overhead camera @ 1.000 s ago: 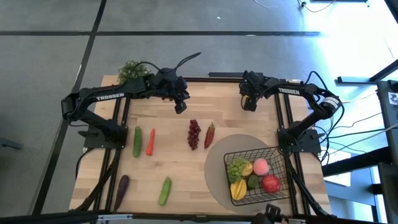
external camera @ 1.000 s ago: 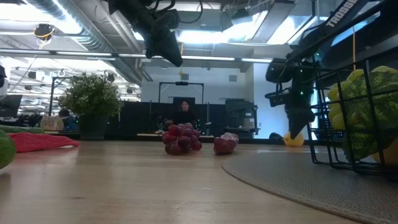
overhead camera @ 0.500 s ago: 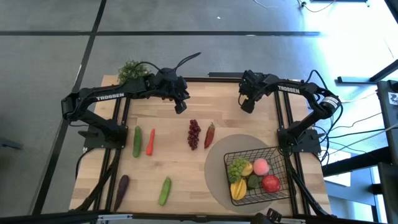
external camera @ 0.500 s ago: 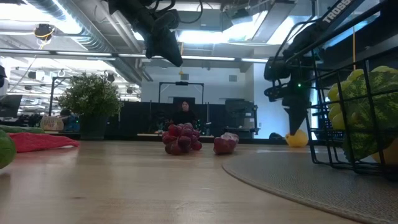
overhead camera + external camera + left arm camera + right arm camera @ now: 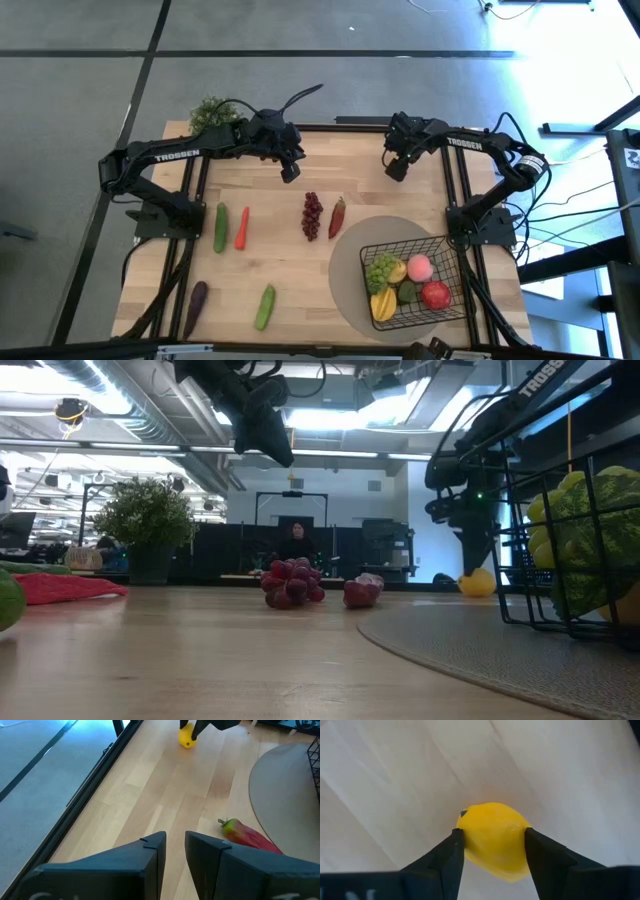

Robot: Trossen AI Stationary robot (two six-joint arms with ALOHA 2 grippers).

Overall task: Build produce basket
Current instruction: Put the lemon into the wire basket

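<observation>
Step in hand: the lemon (image 5: 494,839) is being taken by the right gripper (image 5: 492,851) near the far edge of the tabletop (image 5: 290,265).
Right jaws: they are being set one on each side of the lemon, touching or very nearly touching its skin; a firm pinch cannot be confirmed.
Left gripper (image 5: 175,845): it is being held above the far middle of the tabletop, jaws nearly together with a narrow gap, nothing between them.
Basket (image 5: 453,300): it is being kept on the round grey mat (image 5: 350,275) at the near right, already carrying green grapes, a peach, an apple and yellow pieces.
Produce outside: the dark red grapes (image 5: 312,215), the chili (image 5: 337,216), the carrot (image 5: 241,227), two cucumbers and the eggplant (image 5: 196,301) are lying on the bare wood.
Risk, slip: the lemon is rounded and smooth, so it is likely to squirt out if the jaws are being closed off-centre.
Risk, roll: a lost lemon could be sent off the nearby far edge.
Risk, release: the basket is crowded, so a high drop could bounce out.
</observation>
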